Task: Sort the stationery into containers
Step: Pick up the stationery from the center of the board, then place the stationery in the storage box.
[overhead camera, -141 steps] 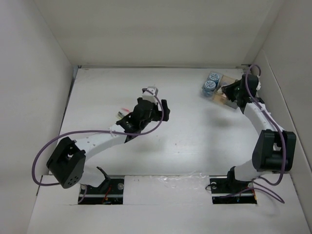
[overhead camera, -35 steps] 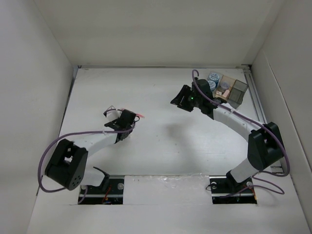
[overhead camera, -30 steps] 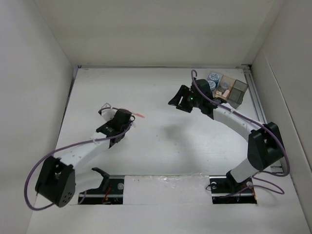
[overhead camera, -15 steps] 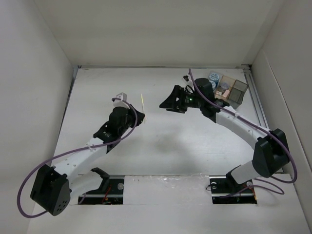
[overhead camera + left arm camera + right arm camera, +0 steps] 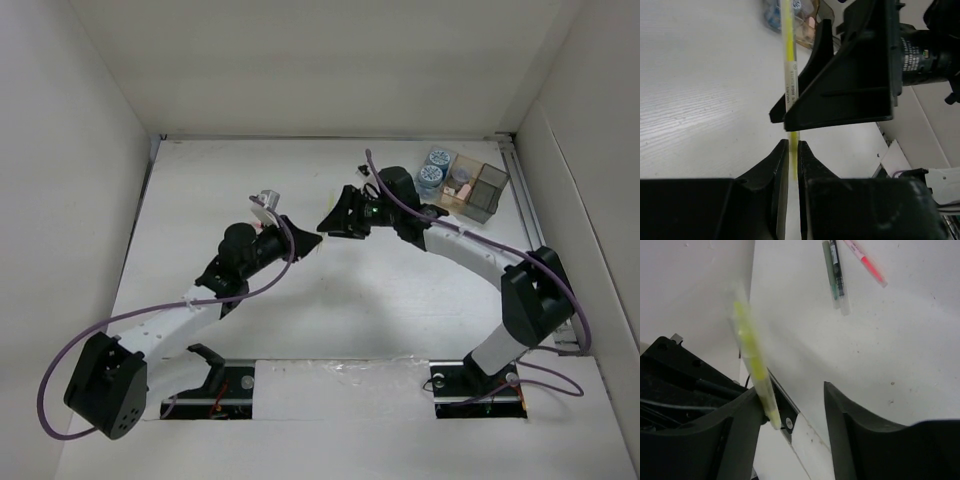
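Handing over the yellow-green pen (image 5: 789,75) — my left gripper (image 5: 792,145) is clenched on its lower end, the shaft standing up out of the jaws. My right gripper (image 5: 792,390) is spread; the pen is inside the gap but hard by one finger, not centred. Best to shift right until the shaft sits mid-gap, close, and only then release left. Half a second back the grippers stood apart — now the right has come up to the pen. The containers (image 5: 470,190) lie well behind my right jaws.
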Robot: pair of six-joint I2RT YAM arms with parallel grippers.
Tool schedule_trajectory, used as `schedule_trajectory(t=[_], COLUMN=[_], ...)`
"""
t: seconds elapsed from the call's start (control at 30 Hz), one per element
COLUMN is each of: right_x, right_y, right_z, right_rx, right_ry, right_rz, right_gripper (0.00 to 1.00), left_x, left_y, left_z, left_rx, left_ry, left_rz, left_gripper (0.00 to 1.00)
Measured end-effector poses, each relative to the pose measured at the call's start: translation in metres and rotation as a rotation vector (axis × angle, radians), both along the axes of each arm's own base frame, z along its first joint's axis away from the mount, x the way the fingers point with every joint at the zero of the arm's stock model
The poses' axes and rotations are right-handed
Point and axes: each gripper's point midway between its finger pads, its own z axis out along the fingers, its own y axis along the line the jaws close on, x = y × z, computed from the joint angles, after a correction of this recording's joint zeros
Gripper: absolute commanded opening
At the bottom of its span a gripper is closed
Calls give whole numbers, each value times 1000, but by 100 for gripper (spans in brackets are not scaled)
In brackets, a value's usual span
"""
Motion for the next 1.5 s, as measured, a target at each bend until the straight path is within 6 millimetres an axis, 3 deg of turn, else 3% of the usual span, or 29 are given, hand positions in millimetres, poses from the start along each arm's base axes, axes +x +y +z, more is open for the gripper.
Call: schedule_trajectory(t=[0.1, 0.17, 0.27, 0.3, 0.33, 0.4, 0.57, 0.67, 0.83, 0.93, 1.03, 1.13, 1.23, 1.37, 1.5], right_x=[3, 6, 7, 8, 10, 15, 40, 78, 148, 168, 177, 184, 184, 170, 159], right_y=[5, 7, 10, 9, 9, 8, -14, -57, -187, -264, -325, -367, -401, -435, -459], right_z=[-6, -7, -6, -6, -6, -6, -9, -10, 2, 14, 20, 8, -23, -65, -79], right_rx=[-4, 0, 5, 5, 3, -2, -49, -127, -305, -390, -476, -574, -686, -835, -921], right_ry=[18, 22, 21, 20, 17, 4, -8, -5, -18, -17, -5, 33, 106, 212, 255], right_rz=[-5, -11, -21, -28, -37, -59, -180, -359, -807, -1037, -1217, -1332, -1401, -1451, -1507], right_gripper=[39, 20, 5, 4, 4, 4, 2, 2, 2, 6, 7, 6, 6, 6, 6], left_x=[-3, -4, -5, -6, -6, -5, -1, 6, 22, 29, 32, 33, 33, 31, 28], left_y=[-5, -8, -11, -11, -12, -12, -11, -6, 16, 28, 35, 40, 42, 43, 43], left_z=[-2, -6, -12, -13, -13, -12, -12, -12, -25, -36, -41, -44, -45, -41, -32], left_rx=[-2, 2, 10, 11, 11, 7, 9, 17, 72, 110, 133, 146, 154, 147, 131], left_ry=[-4, 6, 19, 21, 20, 17, 8, 4, 38, 64, 78, 84, 89, 82, 64], left_rz=[-39, -59, -79, -82, -85, -88, -70, -18, 139, 218, 261, 286, 299, 298, 290], left_gripper=[0, 0, 4, 10, 27, 45, 49, 49, 46, 46, 46, 46, 46, 46, 46])
